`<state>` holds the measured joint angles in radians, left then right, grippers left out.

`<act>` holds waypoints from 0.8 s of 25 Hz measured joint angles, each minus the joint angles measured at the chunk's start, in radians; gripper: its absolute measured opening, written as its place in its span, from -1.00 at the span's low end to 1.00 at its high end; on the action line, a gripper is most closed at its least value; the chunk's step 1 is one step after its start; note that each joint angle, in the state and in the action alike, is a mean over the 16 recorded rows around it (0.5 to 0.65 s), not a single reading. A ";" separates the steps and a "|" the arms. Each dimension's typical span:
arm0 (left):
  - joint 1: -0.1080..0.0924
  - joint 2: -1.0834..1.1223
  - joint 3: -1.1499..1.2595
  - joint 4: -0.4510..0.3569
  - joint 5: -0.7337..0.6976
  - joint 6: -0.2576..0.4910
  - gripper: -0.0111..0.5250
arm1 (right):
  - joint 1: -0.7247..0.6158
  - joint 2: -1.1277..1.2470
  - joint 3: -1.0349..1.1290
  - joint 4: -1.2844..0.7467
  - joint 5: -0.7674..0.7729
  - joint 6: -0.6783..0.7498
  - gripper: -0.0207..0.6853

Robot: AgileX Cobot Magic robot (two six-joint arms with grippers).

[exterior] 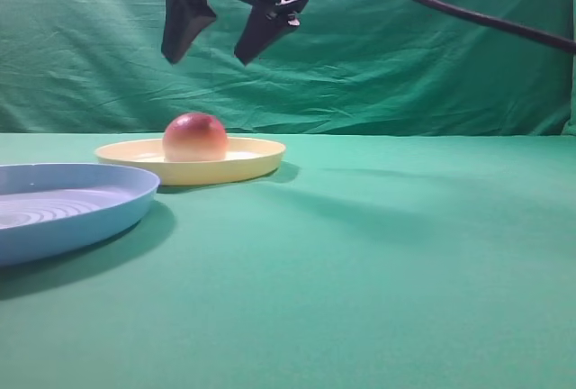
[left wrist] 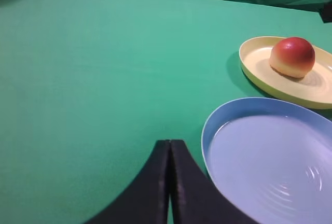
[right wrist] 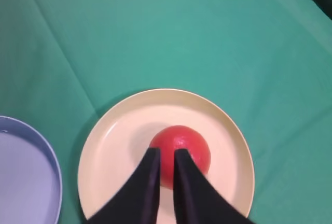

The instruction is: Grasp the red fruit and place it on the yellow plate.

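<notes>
The red fruit rests on the yellow plate, left of the plate's middle in the exterior view. My right gripper hangs high above it, open, with nothing between its dark fingers. Looking straight down in the right wrist view, the fruit shows past the fingertips of the right gripper, and the plate spreads around it. The left wrist view has the fruit on the plate at the far right. My left gripper is shut and empty above the green cloth.
A light blue plate with concentric ridges lies at the near left, close beside the yellow one; it appears as the blue plate right of my left fingers. Green cloth covers the table and the backdrop. A black cable runs to the upper right.
</notes>
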<state>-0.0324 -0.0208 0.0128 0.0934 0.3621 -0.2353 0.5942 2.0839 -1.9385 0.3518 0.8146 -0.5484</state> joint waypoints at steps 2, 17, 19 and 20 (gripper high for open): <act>0.000 0.000 0.000 0.000 0.000 0.000 -0.96 | 0.000 -0.031 -0.006 0.007 0.042 0.007 -0.58; 0.000 0.000 0.000 0.000 0.000 0.000 -0.96 | -0.028 -0.272 -0.014 0.059 0.332 0.172 -0.94; 0.000 0.000 0.000 0.000 0.000 0.000 -0.96 | -0.037 -0.311 -0.013 0.058 0.359 0.200 -0.94; 0.000 0.000 0.000 0.000 0.000 0.000 -0.96 | -0.041 -0.334 -0.011 0.057 0.370 0.213 -0.94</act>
<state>-0.0324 -0.0208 0.0128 0.0934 0.3621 -0.2353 0.5530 1.7496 -1.9491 0.4089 1.1845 -0.3352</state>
